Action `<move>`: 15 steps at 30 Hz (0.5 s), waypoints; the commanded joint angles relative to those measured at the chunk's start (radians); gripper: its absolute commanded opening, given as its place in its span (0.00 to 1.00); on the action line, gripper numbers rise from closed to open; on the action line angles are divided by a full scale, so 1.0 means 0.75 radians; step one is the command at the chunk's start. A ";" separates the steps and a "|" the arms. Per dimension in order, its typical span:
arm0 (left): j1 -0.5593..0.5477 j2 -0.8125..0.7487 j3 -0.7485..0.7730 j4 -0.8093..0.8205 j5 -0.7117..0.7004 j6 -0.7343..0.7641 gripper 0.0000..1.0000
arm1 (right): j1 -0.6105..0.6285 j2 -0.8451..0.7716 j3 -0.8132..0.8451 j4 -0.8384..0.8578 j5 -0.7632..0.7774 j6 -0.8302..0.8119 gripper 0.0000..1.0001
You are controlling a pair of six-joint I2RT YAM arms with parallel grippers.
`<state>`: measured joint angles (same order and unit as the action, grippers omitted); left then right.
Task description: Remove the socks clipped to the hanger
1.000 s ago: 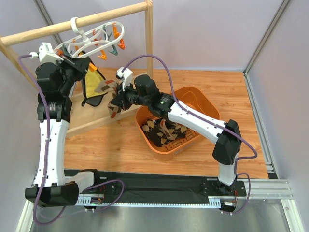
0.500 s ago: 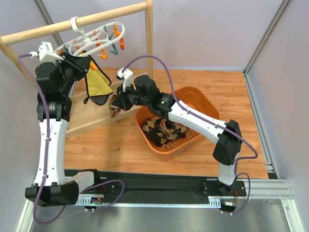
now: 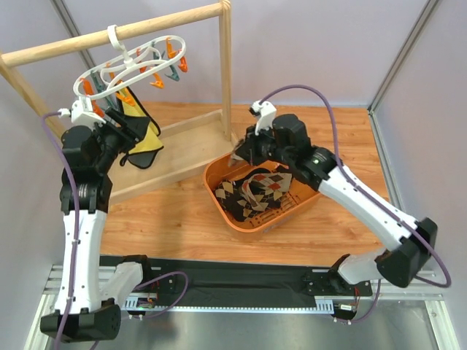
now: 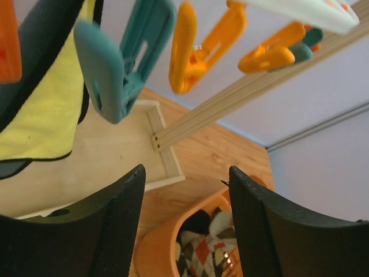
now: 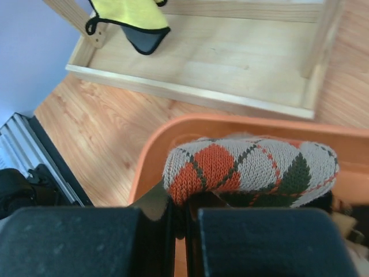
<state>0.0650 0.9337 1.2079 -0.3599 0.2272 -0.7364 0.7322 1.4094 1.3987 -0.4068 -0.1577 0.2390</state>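
The white hanger (image 3: pixel 131 64) hooks on the wooden rail, with orange and grey-blue clips (image 4: pixel 190 52) dangling from it. A black-edged yellow cloth (image 3: pixel 140 137) hangs from one clip, seen as yellow cloth (image 4: pixel 46 115) in the left wrist view. My left gripper (image 3: pixel 122 122) is just below the hanger, beside that cloth; its jaws (image 4: pixel 187 225) are open and hold nothing. My right gripper (image 3: pixel 238 154) is over the far-left rim of the orange basket (image 3: pixel 306 157), shut (image 5: pixel 185 208) on a brown, orange and beige argyle sock (image 5: pixel 248 167).
Several argyle socks (image 3: pixel 255 193) lie in the basket. The wooden rail frame (image 3: pixel 160 25) has an upright post (image 3: pixel 227 73) and a flat base board (image 3: pixel 182 157) left of the basket. Metal posts and grey walls enclose the wooden table.
My right arm has carried the argyle sock from the hanger side rightward to above the basket. My left gripper has opened and dropped slightly, and the hanger has swung left.
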 commanded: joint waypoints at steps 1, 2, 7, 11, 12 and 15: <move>-0.005 -0.130 -0.044 -0.046 0.065 0.076 0.67 | -0.007 -0.167 -0.065 -0.134 0.124 -0.085 0.05; -0.005 -0.148 -0.074 -0.058 0.106 0.082 0.67 | -0.009 -0.198 -0.089 -0.159 0.173 -0.100 0.06; -0.007 -0.247 -0.183 -0.105 0.310 0.090 0.68 | -0.052 -0.259 -0.271 -0.133 0.208 -0.092 0.06; -0.005 -0.314 -0.393 0.013 0.596 0.082 0.68 | -0.097 -0.145 -0.276 -0.138 0.204 -0.053 0.12; -0.005 -0.326 -0.416 0.026 0.650 0.094 0.68 | -0.097 -0.096 -0.262 -0.163 0.208 -0.022 0.21; -0.005 -0.347 -0.439 -0.049 0.820 0.178 0.68 | -0.097 -0.067 -0.200 -0.300 0.296 0.064 0.62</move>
<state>0.0650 0.6941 0.8803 -0.3874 0.6323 -0.6674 0.6590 1.3537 1.2015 -0.5407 0.0032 0.2314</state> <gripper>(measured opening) 0.677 0.520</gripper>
